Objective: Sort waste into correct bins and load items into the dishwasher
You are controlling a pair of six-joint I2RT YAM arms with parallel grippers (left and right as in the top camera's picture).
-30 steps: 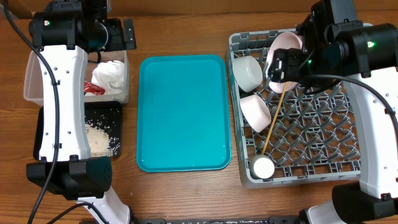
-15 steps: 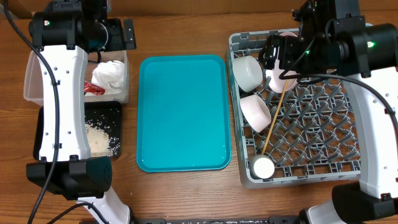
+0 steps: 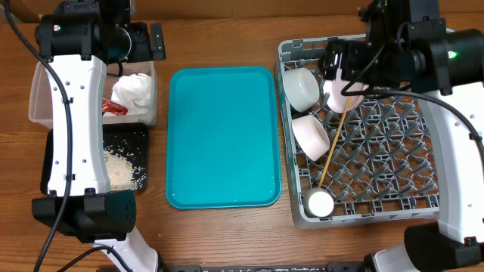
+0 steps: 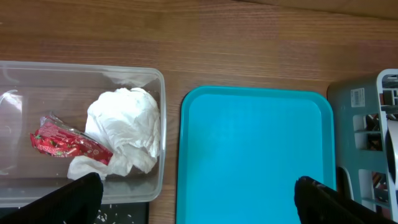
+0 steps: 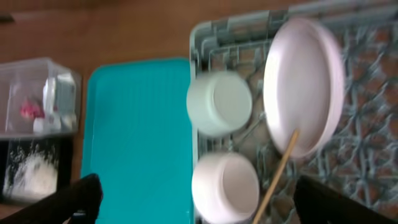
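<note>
Right fingers [image 5: 84,196] apart, high over pink plate [image 5: 303,87] in grey rack [image 5: 373,143]

- Brown wooden tabletop [image 3: 227,227].
- Clear tub [image 3: 36,98] at the left edge, black tray [image 3: 138,140] just beside it.
- Teal tray [image 3: 223,136] in the middle.
- Grey dish rack [image 3: 393,174] at the right.

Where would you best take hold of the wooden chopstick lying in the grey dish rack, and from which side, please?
Probably its lower half, from straight above, pinching across the stick. The chopstick lies slanted on the lattice of the rack. Its far end meets the pink plate and the bowl crowds its middle, while the stretch toward the small cup looks clearer.
</note>
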